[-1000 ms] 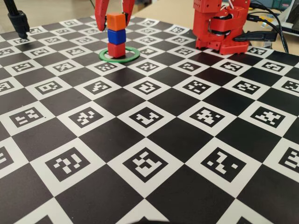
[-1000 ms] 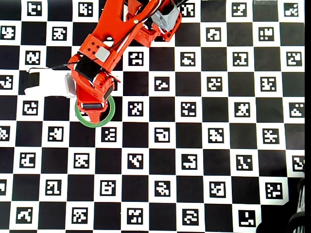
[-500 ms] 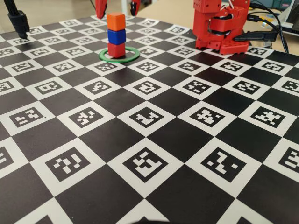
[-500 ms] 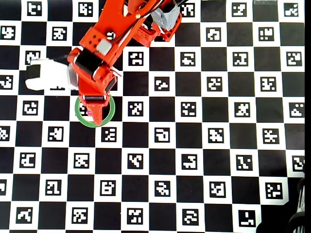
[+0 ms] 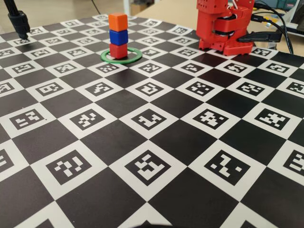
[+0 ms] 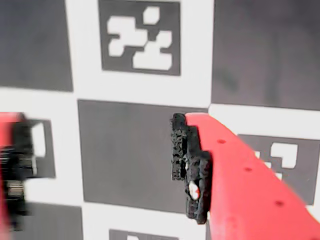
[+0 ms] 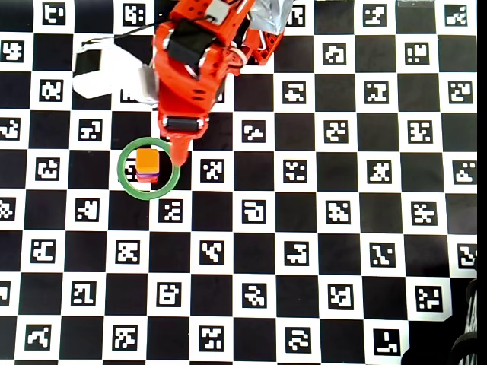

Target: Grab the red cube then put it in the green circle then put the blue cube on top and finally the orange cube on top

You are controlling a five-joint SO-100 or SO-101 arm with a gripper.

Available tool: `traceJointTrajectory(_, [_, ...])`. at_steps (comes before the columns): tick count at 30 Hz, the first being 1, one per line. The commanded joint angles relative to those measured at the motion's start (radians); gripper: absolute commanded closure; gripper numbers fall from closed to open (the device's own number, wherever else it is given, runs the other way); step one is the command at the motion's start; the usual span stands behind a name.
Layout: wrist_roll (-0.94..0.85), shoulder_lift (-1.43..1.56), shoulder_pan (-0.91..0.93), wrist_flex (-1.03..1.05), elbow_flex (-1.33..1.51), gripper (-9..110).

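Up above the stack, the gripper point(image 6: 105, 165) is spread wide and holds nothing. In the wrist view, one red finger with a black pad point(image 6: 192, 170) is on the right. The other finger is a blur at the left edge. Between them you see only the checkered tabletop point(image 6: 125, 155). In the overhead view, the tip of the gripper point(image 7: 179, 154) points down the picture and sits just to the right of the stack, over the edge of the ring.

Next to that tip, on its left in the overhead view, is the orange cube point(image 7: 148, 160). It is the top of a little tower. In the fixed view you can see all three: the orange cube point(image 5: 118, 22) on top, the blue cube point(image 5: 118, 37) under it, and the red cube point(image 5: 118, 50) at the bottom, touching the tabletop. They stand straight up, one on the other.

Around the bottom cube lies the green circle point(image 5: 129, 60), flat on the tabletop point(image 5: 156, 142). The tower stands inside it, a bit toward the left side in the overhead view, where the green circle point(image 7: 149, 193) shows as a full ring.

Farther back from the tower, the red arm point(image 7: 194, 68) reaches in from the top of the overhead view. Its red base point(image 5: 223, 26) stands at the far right in the fixed view, well apart from the tower. Black and white marker squares cover the tabletop.
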Motion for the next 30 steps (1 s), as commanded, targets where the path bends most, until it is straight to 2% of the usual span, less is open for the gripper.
traceJointTrajectory(1, [0.009, 0.095, -0.086, -0.052, 0.052, 97])
traceJointTrajectory(6, [-0.008, 0.245, -0.169, -0.183, 0.238, 107])
traceJointTrajectory(12, [-0.077, 0.426, -0.255, -0.305, 0.431, 107])
traceJointTrajectory(22, [-0.385, 0.675, -0.284, -0.653, 0.778, 108])
traceJointTrajectory(30, [-0.652, 0.822, -0.322, -0.673, 0.973, 107])
